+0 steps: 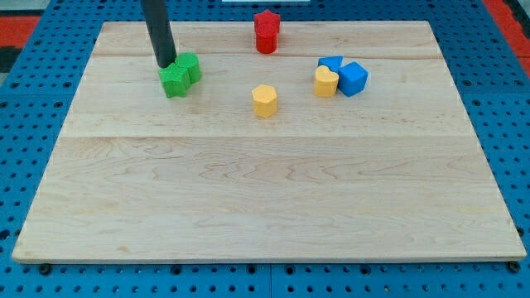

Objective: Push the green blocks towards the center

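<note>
at the view's top left, the dark rod runs out of the frame, so the arm above it is cut off and unseen; no gripper shows, so whether one is spread or pressed together cannot be told; my tip [166, 64] comes down at the upper left edge of the green blocks, touching or all but touching them, the exact contact being hard to make out where the rod's end meets the green.

the two green blocks sit pressed together, well left of the counter's middle and toward its top; the front green block [175, 80] looks star-like or notched, and the rear green block [191, 67] is partly hidden behind it, its shape unclear.

the counter [265, 207] is pale wood with visible grain and seams between planks, lying on a blue pegboard [33, 124] dotted with holes; its lower corners are close to the frame's bottom edge.

at the view's top centre stand two red blocks [267, 31], a star-like one behind a round one; near the middle is a yellow block [264, 100], roughly hexagonal; to the view's right a second yellow block [325, 82], rounded, touches a blue cube [354, 78], and another blue block [330, 63] is half hidden behind them, its form uncertain; all blocks look matte and solid.
</note>
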Controlling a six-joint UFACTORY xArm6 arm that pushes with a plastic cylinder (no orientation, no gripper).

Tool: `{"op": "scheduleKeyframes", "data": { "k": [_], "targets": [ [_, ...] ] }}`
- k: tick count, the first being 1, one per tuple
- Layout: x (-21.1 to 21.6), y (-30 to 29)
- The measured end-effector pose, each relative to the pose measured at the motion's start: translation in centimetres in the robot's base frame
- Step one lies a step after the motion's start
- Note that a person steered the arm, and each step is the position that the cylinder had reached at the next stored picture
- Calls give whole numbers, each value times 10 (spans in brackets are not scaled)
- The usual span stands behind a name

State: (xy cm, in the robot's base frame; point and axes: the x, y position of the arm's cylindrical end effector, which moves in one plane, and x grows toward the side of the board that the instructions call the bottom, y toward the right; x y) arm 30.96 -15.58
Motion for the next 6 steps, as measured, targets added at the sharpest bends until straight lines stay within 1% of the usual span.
{"op": "scheduleKeyframes", "data": {
  "k": [1, 2, 3, 4, 6],
  "targets": [
    [31, 0],
    [46, -2],
    [76, -28],
    [76, 11],
    [60, 89]
  ]
}}
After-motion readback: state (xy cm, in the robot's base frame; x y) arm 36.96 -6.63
